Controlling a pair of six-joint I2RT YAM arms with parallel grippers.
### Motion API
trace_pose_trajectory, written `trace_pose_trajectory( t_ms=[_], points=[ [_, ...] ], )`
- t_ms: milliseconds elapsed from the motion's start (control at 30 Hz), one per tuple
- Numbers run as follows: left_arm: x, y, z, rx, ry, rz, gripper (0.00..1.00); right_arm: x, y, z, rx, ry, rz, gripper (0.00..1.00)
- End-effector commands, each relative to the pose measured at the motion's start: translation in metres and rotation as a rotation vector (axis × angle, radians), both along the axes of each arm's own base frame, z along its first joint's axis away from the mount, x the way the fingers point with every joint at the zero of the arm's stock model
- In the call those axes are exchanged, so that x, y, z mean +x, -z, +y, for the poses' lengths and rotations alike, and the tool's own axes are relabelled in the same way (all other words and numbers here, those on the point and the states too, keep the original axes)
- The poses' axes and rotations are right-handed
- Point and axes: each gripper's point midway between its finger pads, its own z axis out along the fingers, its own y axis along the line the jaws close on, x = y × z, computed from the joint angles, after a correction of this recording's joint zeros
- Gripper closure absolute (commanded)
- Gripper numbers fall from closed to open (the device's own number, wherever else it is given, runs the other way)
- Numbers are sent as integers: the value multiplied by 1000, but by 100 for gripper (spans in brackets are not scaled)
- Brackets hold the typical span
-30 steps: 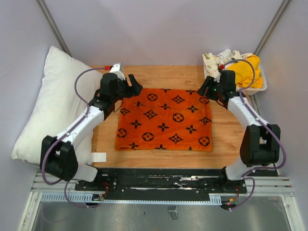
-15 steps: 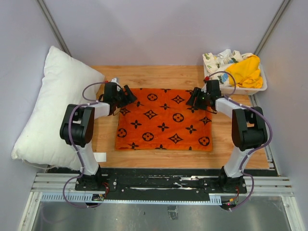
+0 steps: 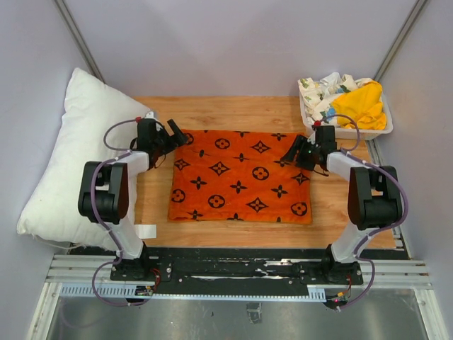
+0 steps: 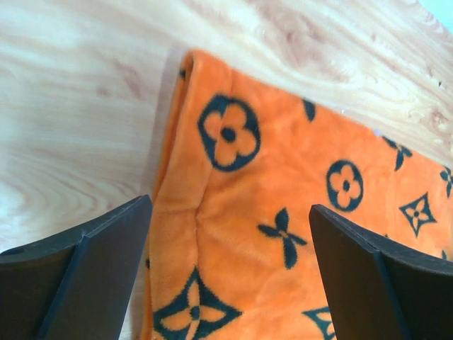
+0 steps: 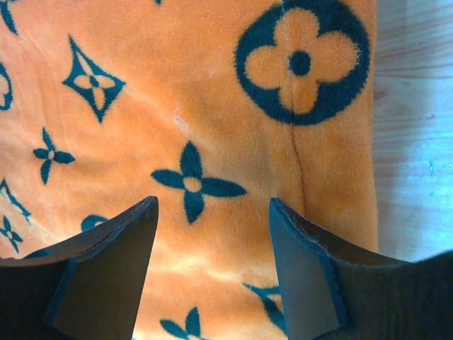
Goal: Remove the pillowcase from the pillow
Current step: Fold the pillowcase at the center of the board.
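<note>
My left end effector (image 4: 230, 207) is wide open above the pillowcase (image 3: 241, 177), toward the counter's (image 4: 71, 106) left edge. My right end effector (image 5: 212, 204) is half open above it too. Both hold nothing.

**Pillowcase (image 3: 241, 177) lies flat, pillow (image 3: 78, 156) bare beside it**

The bright orange case, printed with black flowers, diamonds and circles, is spread flat in the middle of the wooden table (image 3: 233, 110). The plump white pillow sits uncovered at the table's left edge, apart from the case.

Robot lab booth — plain grey walls (image 3: 248, 42), wooden tabletop (image 3: 241, 110), metal mounting rail (image 3: 212, 281)
</note>
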Motion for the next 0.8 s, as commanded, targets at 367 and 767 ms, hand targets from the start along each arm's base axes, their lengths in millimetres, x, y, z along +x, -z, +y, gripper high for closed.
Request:
trace_pose_trajectory(
  t_ms=[367,767],
  points=[
    [79,4,25,115,224,-18,23,-9,-47,5,-8,-52,-71,33],
    [87,41,10,48,324,48,29,-11,-51,7,4,-64,-74,32]
  ],
)
